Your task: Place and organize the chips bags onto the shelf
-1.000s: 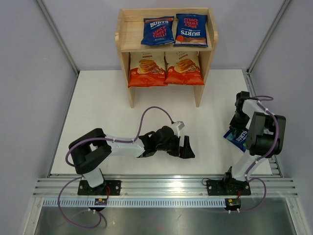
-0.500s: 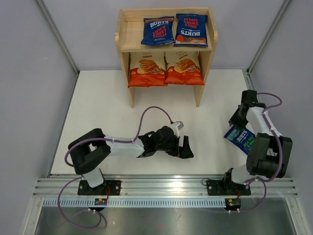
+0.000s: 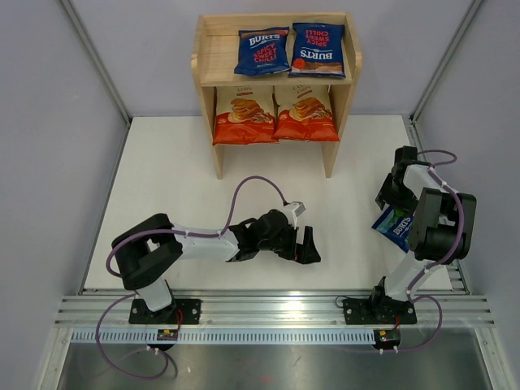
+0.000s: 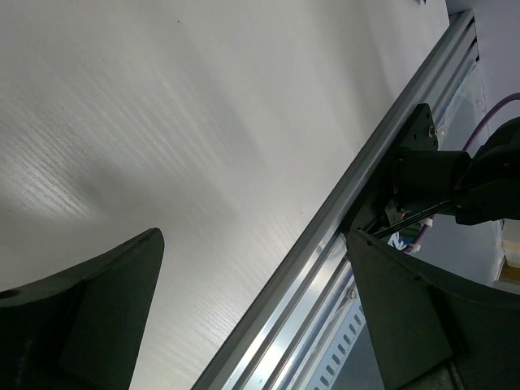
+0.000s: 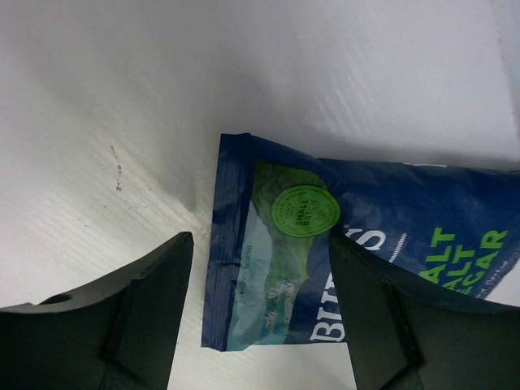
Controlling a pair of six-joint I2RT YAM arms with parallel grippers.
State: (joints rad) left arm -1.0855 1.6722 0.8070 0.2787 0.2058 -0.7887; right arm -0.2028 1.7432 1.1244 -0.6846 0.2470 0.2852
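Note:
The wooden shelf [image 3: 210, 58] stands at the far middle of the table. Two blue BURTS chips bags [image 3: 262, 50] [image 3: 318, 49] lie on its top tier, and two orange-red ones [image 3: 244, 114] [image 3: 305, 112] lean on the lower tier. A third blue bag with green lettering [image 3: 394, 226] [image 5: 366, 236] lies flat on the table at the right, partly under my right arm. My right gripper [image 3: 388, 195] [image 5: 260, 244] hovers open over that bag's sealed end, one finger on each side, gripping nothing. My left gripper [image 3: 307, 246] [image 4: 253, 237] rests open and empty near the table's front middle.
An aluminium rail [image 3: 276, 309] [image 4: 325, 236] runs along the near edge, with the right arm's base [image 4: 422, 171] bolted on it. Grey walls close in both sides. The table's right edge [image 3: 418, 154] lies close beside the loose bag.
My right gripper's jaws have spread apart over the green-lettered bag, which lies on the table. The right wrist shifted slightly. The left arm has not moved.

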